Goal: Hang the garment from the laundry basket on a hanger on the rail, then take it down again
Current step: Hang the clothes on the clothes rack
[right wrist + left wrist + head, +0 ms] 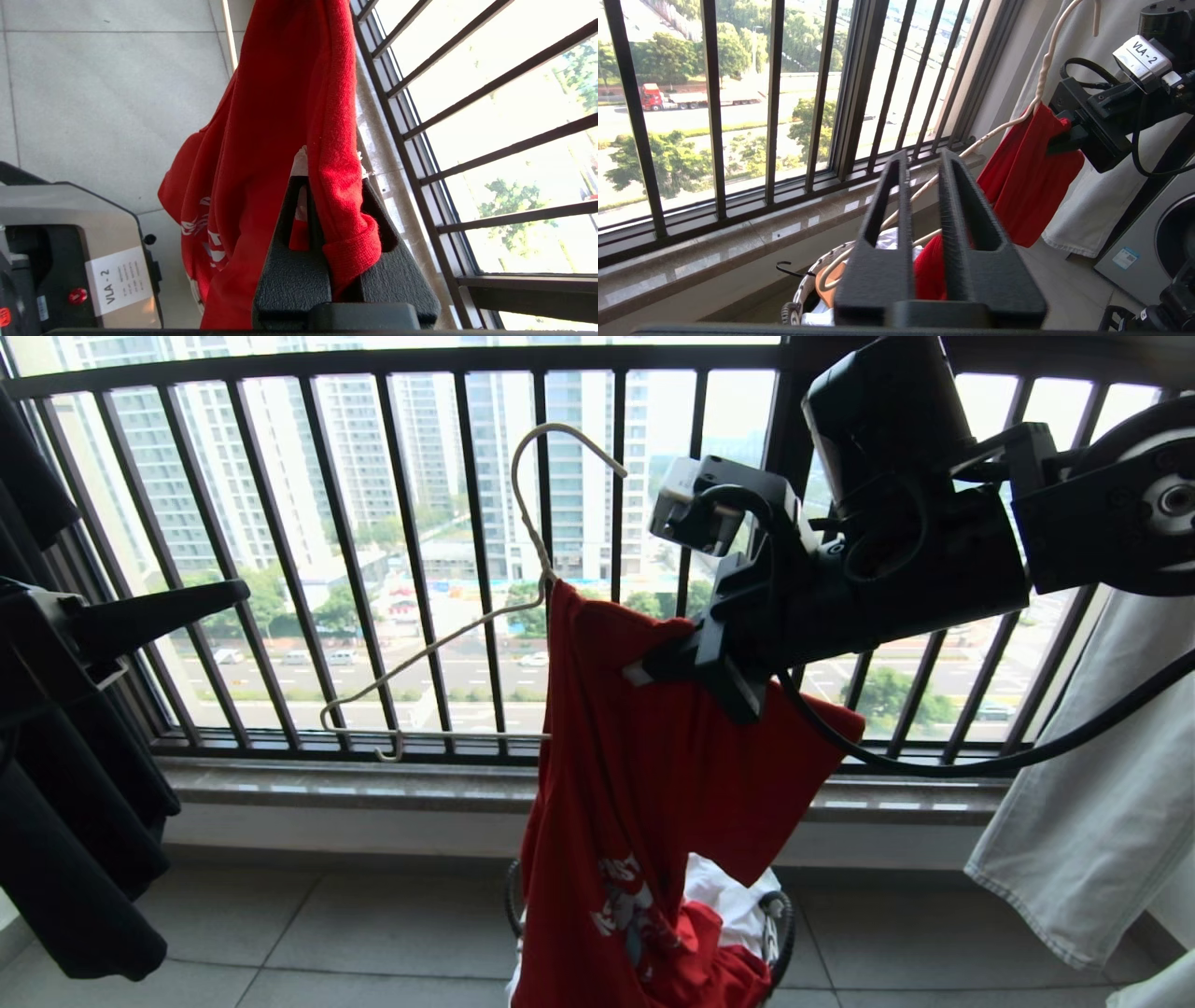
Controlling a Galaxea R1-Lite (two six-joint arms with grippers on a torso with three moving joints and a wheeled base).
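Right gripper [667,663], centre frame, clamps the garment [653,784] on the hanger [439,644]; bare hanger arm slants lower-left toward the empty, closed left gripper [201,602].

Red T-shirt [644,775], draped over one arm of tilted cream wire hanger [439,644], hem trailing into round basket [780,919] below.
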